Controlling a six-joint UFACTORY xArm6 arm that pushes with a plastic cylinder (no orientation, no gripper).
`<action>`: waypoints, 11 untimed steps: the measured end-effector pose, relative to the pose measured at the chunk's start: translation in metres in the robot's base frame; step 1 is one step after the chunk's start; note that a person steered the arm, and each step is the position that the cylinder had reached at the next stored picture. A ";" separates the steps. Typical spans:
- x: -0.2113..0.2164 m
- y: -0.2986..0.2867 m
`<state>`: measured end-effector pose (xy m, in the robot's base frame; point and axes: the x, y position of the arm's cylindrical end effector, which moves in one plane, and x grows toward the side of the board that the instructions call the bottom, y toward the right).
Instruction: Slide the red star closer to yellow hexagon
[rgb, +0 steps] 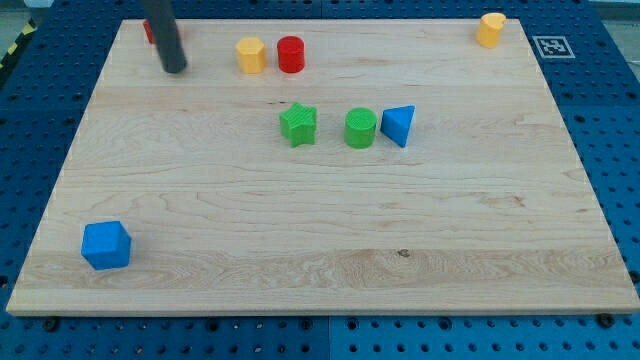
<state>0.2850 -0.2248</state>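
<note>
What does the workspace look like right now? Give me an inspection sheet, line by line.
Surface: wooden board, flat on a blue pegboard.
Job's things: red star at the view's top left, mostly hidden behind the rod; yellow hexagon to its right, apart from it.
Clutter: red cylinder, green star, green cylinder, blue triangle, blue cube, second yellow block.
Gripper: none; my tip sits just below the red star.
Cables: nothing seen.
Surroundings: printed marker at the top right.
</note>
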 end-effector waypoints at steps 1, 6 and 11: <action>-0.033 -0.052; -0.094 -0.031; -0.067 0.016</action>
<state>0.2176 -0.2093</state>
